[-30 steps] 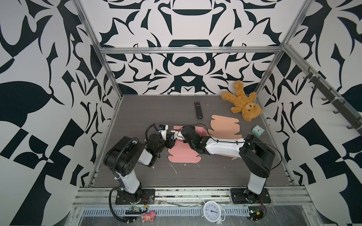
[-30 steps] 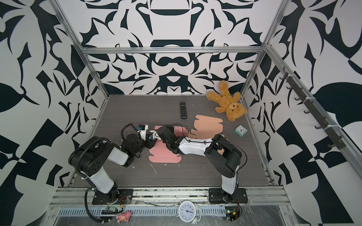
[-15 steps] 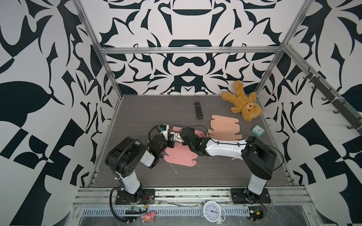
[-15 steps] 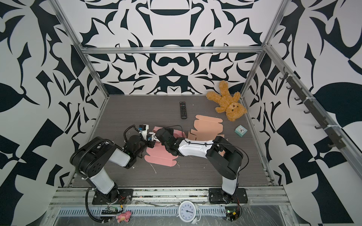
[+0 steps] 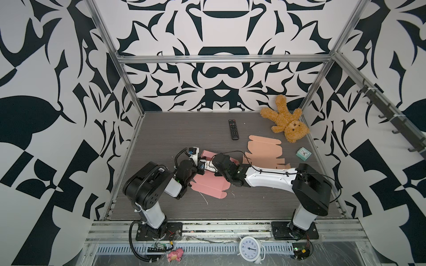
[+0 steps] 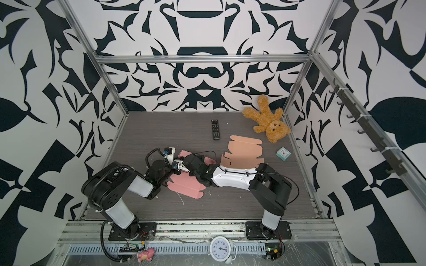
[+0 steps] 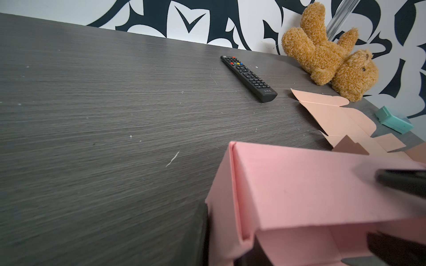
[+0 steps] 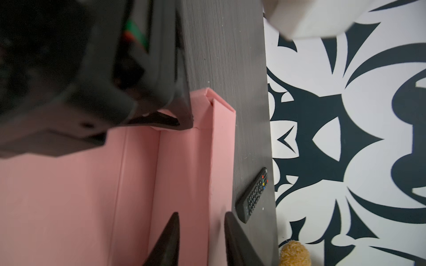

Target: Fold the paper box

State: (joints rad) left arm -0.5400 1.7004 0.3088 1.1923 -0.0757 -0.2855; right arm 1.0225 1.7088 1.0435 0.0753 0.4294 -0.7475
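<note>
Your left gripper (image 8: 184, 123) is narrowed onto the pink paper box (image 5: 208, 185) at its corner, probably pinning that fold. Your right gripper (image 8: 201, 215) stands parted, straddling the upright wall without clamping it.

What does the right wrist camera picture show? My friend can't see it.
A half-folded pink paper box lies on a grey table. The right tool hangs open over one raised wall, while the left tool pinches the box's end. A black remote lies nearby.
</note>
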